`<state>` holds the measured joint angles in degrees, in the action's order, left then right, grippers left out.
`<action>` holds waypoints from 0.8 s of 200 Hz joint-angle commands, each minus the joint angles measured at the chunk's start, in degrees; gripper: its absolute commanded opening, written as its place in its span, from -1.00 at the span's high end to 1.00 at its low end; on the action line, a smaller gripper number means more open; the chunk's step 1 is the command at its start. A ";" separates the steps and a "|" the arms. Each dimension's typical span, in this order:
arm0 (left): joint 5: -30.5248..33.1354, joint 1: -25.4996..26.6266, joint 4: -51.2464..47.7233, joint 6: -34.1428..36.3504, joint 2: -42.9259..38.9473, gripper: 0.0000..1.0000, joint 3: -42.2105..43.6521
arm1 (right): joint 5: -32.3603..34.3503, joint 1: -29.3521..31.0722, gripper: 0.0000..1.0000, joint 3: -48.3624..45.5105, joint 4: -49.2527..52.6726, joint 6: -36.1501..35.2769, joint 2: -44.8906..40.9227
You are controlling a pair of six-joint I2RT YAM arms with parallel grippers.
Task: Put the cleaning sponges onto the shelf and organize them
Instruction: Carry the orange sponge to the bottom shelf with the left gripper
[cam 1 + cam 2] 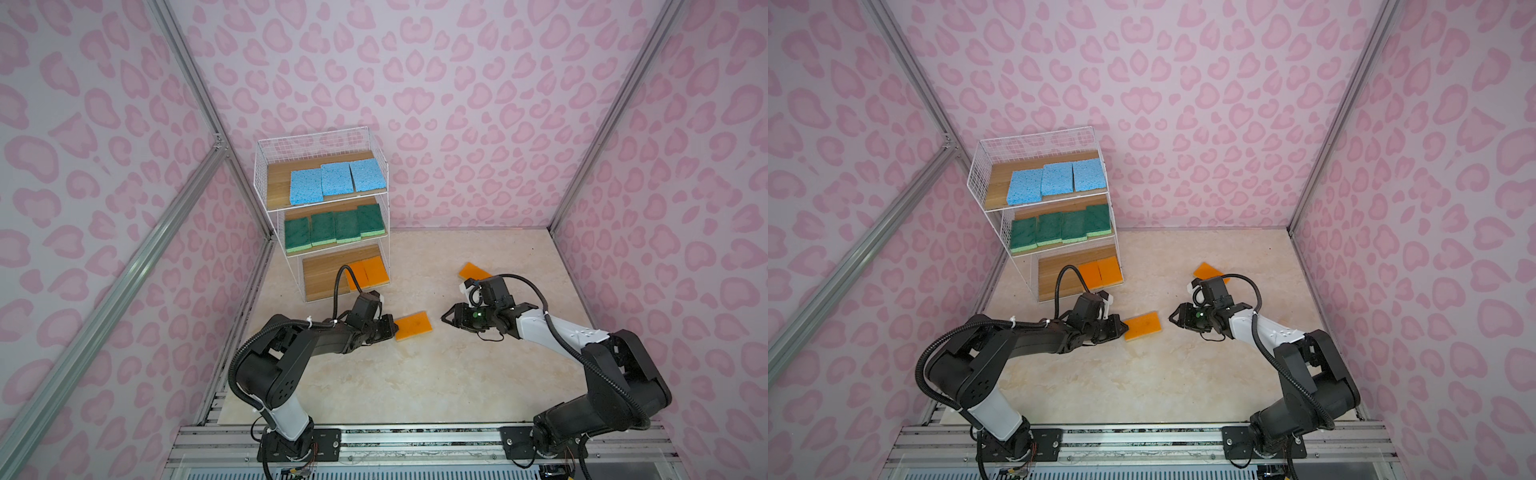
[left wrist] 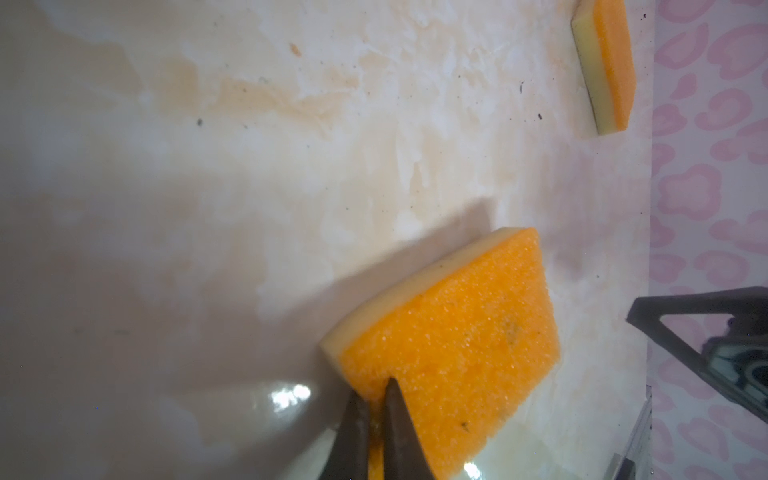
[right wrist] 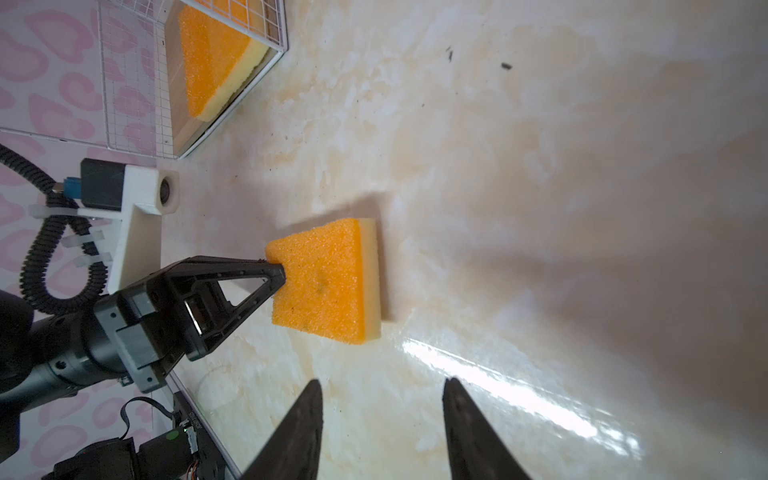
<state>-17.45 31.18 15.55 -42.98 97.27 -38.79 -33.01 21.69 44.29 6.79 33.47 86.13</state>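
The white wire shelf [image 1: 277,183] [image 1: 998,183] holds three blue sponges [image 1: 334,178] on its top board, several green ones [image 1: 334,227] on the middle board and two orange ones [image 1: 370,272] [image 3: 212,62] on the bottom board. An orange sponge [image 1: 413,325] [image 1: 1142,326] [image 2: 457,332] [image 3: 328,282] lies on the table. My left gripper [image 1: 392,326] [image 1: 1125,326] [image 2: 376,395] is shut on its near corner. My right gripper [image 1: 444,318] [image 1: 1171,318] [image 3: 382,384] hovers open and empty just right of it. Another orange sponge [image 1: 473,272] [image 1: 1208,271] [image 2: 611,66] lies behind the right arm.
The marble table [image 1: 415,382] is walled by pink patterned panels [image 1: 457,104] at the back and on both sides. The bare left part of the bottom board [image 1: 322,274] sits just behind my left wrist, whose cable [image 1: 338,282] arches in front of it.
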 commanded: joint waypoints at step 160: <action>26.70 -14.21 -10.76 -30.01 -44.53 0.93 18.94 | -0.21 -1.05 0.03 -2.74 -4.05 3.70 -6.07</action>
<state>5.41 20.91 7.66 -68.64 55.53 -19.59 -32.84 20.51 42.22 5.34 36.45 80.34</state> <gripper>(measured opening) 0.058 0.483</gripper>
